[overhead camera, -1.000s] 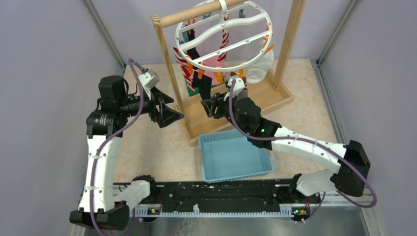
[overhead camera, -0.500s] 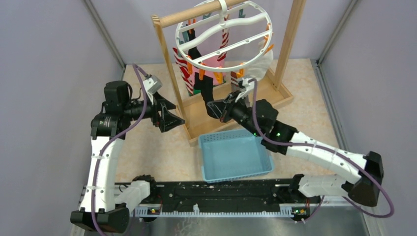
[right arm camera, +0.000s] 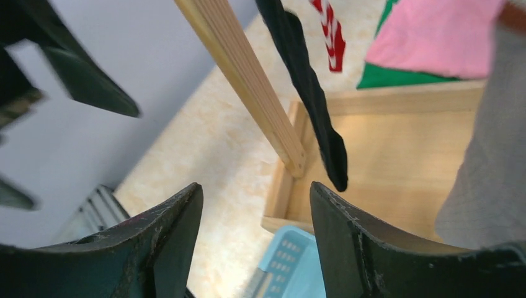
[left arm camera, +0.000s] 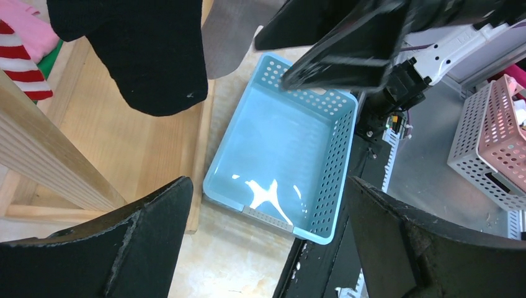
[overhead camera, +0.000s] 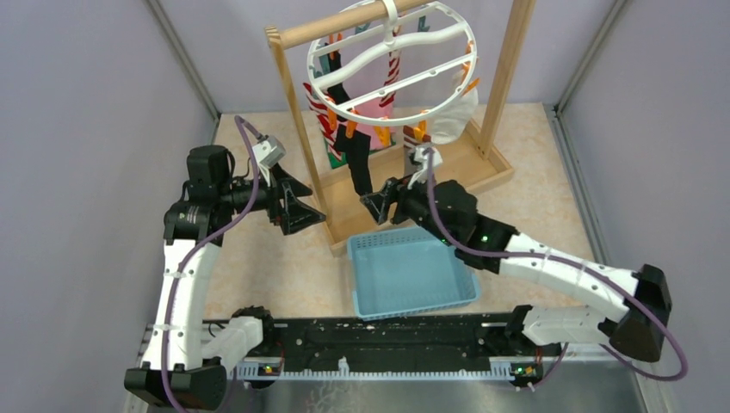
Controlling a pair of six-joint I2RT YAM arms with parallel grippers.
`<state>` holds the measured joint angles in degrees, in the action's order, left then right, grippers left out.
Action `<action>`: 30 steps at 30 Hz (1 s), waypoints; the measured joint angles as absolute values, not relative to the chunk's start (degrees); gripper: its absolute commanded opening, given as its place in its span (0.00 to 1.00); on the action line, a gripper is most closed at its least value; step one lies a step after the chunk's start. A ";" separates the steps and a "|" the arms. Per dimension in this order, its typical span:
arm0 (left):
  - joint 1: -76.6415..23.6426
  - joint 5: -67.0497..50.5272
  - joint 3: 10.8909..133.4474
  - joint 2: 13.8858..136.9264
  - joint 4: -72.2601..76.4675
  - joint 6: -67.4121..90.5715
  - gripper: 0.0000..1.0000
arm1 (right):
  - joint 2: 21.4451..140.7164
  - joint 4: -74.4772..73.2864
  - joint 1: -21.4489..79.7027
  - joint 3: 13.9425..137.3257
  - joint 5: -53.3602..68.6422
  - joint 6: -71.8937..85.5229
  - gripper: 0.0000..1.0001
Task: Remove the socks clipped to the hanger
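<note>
At the far edge of the worktop (overhead camera: 258, 258), about its middle, the hanger (overhead camera: 387, 123) is hanging by its hook from the rod of a wooden stand (overhead camera: 291, 103). Several socks are dangling from its clips: a black sock (overhead camera: 357, 163) on the near-left side, a red-and-white striped one (overhead camera: 320, 114) beside it, and a pale one (overhead camera: 454, 112) towards the right post. None is lying in the blue basket (overhead camera: 405, 237), which is sitting between the stand and the near edge.

The right fingers (overhead camera: 383, 205) are spread wide and holding nothing, hovering close to the black sock's toe without touching it. The left fingers (overhead camera: 297, 209) are likewise gaping wide and empty, just outside the stand's left post.

The step in hand looks like the approach to a first sock, the black one. Next, I judge, the right fingers are needing to advance until the toe is lying between them and pinch shut on the fabric. They then need to pull downward firmly enough for the clip to let go, without dragging the hanger off the rod.
</note>
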<state>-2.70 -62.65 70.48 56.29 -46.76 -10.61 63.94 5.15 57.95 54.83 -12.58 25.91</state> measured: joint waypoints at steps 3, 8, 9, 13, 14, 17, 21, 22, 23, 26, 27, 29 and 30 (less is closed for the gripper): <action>-2.70 -62.50 70.63 56.07 -47.51 -11.07 0.99 | 69.82 5.39 57.95 55.64 -14.59 24.36 0.64; -2.70 -61.93 71.29 56.07 -49.41 -12.36 0.99 | 76.99 10.33 57.95 56.03 -18.76 21.26 0.46; -2.70 -61.91 71.37 56.07 -50.02 -12.56 0.99 | 78.11 12.75 57.95 56.10 -19.35 20.53 0.37; -2.70 -61.54 71.46 56.07 -51.59 -13.21 0.99 | 81.38 16.71 57.95 58.61 -19.46 18.98 0.00; -2.70 -61.32 71.48 56.07 -51.70 -13.28 0.99 | 81.89 17.52 57.95 59.31 -19.09 19.33 0.00; -2.70 -60.58 71.59 56.12 -51.92 -13.30 0.99 | 81.34 18.17 58.00 59.46 -17.89 20.88 0.00; -2.70 -60.53 71.61 56.12 -51.88 -12.82 0.99 | 75.68 17.52 58.13 56.27 -15.09 24.14 0.00; -2.70 -60.60 71.59 56.10 -51.70 -12.23 0.99 | 72.66 16.82 58.15 54.57 -14.00 25.21 0.00; -2.70 -60.64 71.57 56.10 -51.40 -11.77 0.99 | 70.50 16.36 58.17 53.54 -13.37 25.82 0.00; -2.85 -61.08 71.55 56.10 -49.39 -9.47 0.99 | 64.47 14.50 58.30 51.99 -10.61 27.83 0.00; -3.01 -61.19 71.53 56.12 -48.53 -8.69 0.99 | 63.13 13.96 58.33 51.99 -9.63 28.34 0.00; -3.55 -61.76 71.50 56.27 -46.63 -7.07 0.99 | 61.30 12.78 58.35 51.99 -8.10 29.10 0.00; -4.01 -62.11 71.50 56.53 -45.74 -6.26 0.99 | 60.51 11.81 58.35 51.99 -7.09 29.52 0.00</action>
